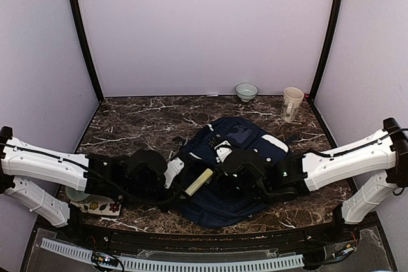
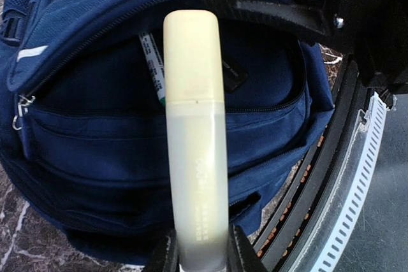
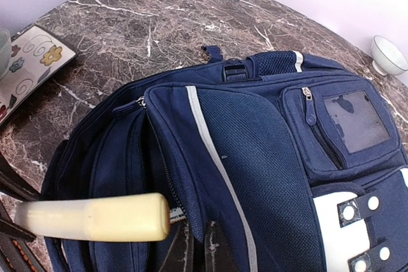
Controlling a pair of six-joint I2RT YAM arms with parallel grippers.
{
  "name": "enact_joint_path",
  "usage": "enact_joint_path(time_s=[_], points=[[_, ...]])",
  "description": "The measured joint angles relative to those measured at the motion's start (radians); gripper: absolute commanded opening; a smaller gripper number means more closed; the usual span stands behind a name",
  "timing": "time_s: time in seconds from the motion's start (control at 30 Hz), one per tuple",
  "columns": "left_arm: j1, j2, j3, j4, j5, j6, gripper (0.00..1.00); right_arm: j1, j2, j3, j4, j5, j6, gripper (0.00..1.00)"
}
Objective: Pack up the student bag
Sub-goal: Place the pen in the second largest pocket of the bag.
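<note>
Dark marble table (image 1: 146, 116), lilac walls. Student bag (image 1: 245, 141) lies centre-front, pocket mouth gaping toward left arm. Left gripper (image 2: 201, 256) pinches pale yellow marker (image 2: 194, 125) by its tail, cap aimed at opening. Align your marker with slot, beside pen (image 2: 153, 68) inside; let go only once deep. Right gripper (image 1: 231, 169) sits at flap; you cannot tell its grip. Near table edge runs close under bag; open room lies behind, toward bowl (image 1: 246, 91) and cup (image 1: 292, 103).

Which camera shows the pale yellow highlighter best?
Left wrist: the highlighter fills the frame lengthwise, cap to body, gripped by the left gripper. Top external shows it small and slanted; right wrist shows its cap and much of its body.
</note>
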Motion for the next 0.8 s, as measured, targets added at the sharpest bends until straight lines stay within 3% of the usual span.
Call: enact_joint_path(time_s=[0.3,0.8], points=[[0.000,0.140,0.028,0.059,0.035,-0.001,0.01,-0.003,-0.059,0.000,-0.007,-0.027,-0.034,0.00],[0.029,0.462,0.383,-0.075,-0.232,-0.062,0.03,0.022,-0.061,-0.003,-0.013,-0.055,-0.061,0.00]])
